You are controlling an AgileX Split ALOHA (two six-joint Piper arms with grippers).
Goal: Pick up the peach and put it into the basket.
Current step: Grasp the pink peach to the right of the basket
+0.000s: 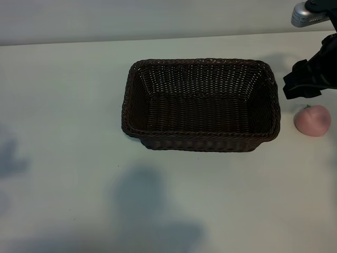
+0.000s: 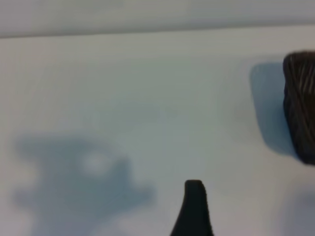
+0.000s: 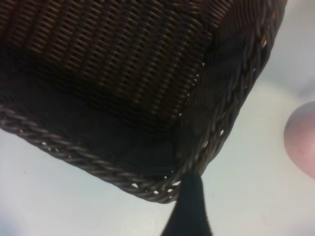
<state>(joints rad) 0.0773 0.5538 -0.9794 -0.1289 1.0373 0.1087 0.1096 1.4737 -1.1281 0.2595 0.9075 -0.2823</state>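
At the far left nothing of the left arm is being shown in the exterior view; only its shadow is being cast on the pale, matte surface (image 1: 63,174). In the left wrist view one dark fingertip of the left claw (image 2: 194,206) is being seen above bare surface, with a corner of the basket off to the side. This claw is being held apart with nothing in it, and the arm is judged to be moving clear of the work.

In the middle, the basket (image 1: 200,138) is being left standing upright on the surface, with nothing inside. It is rectangular with rounded corners, tightly woven of dark brown wicker, with a braided rim and sloping sides. Its wide open mouth is judged to be making a forgiving drop target.

At the right, the peach (image 1: 313,120) is lying on the surface just beside the basket's right end, apart from it. It is small, round, pale pink and matte, with a tiny stem. The right claw (image 1: 303,84) is being held just behind and above the peach, fingers spread wide, gripping nothing and not touching the fruit. The grasp is judged not yet begun.
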